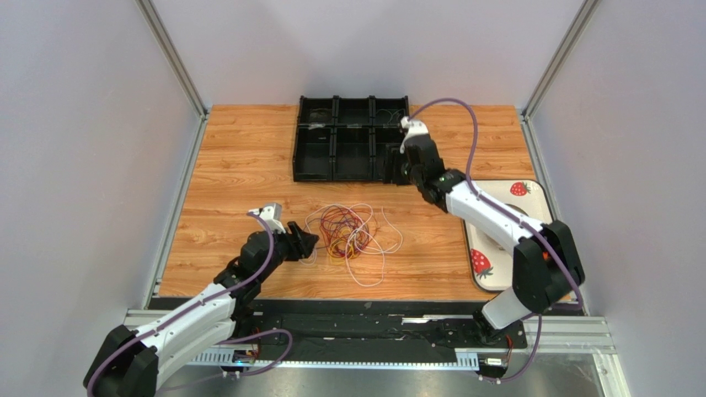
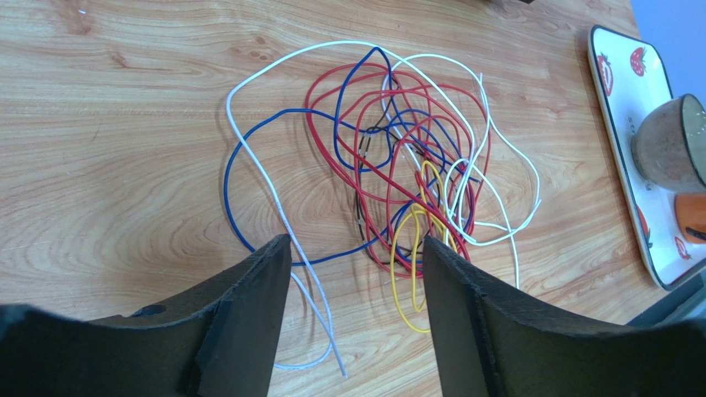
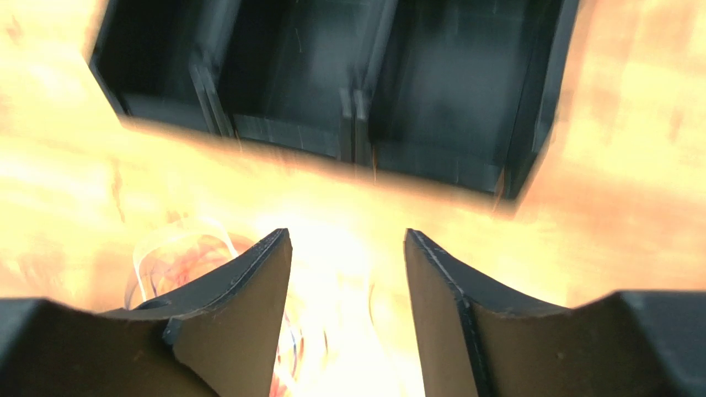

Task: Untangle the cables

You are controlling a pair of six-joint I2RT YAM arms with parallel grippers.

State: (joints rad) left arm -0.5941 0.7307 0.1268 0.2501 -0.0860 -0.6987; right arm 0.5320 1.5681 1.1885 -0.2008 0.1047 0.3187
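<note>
Your left gripper [image 2: 356,248]: fingers spread, pinching nothing. Cables [image 2: 398,165] in tangled heap on table [image 2: 124,124], just ahead of fingertips. White strand [image 2: 308,281] and yellow loop [image 2: 393,265] run into gap between them. Your right gripper [image 3: 348,240]: fingers spread too, nothing between, at near right corner of black tray [image 1: 331,153], well apart from heap. Right wrist view blurred.

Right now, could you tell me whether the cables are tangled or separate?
Tangled: the cables lie in one heap, red, blue, white, yellow loops crossing.
</note>
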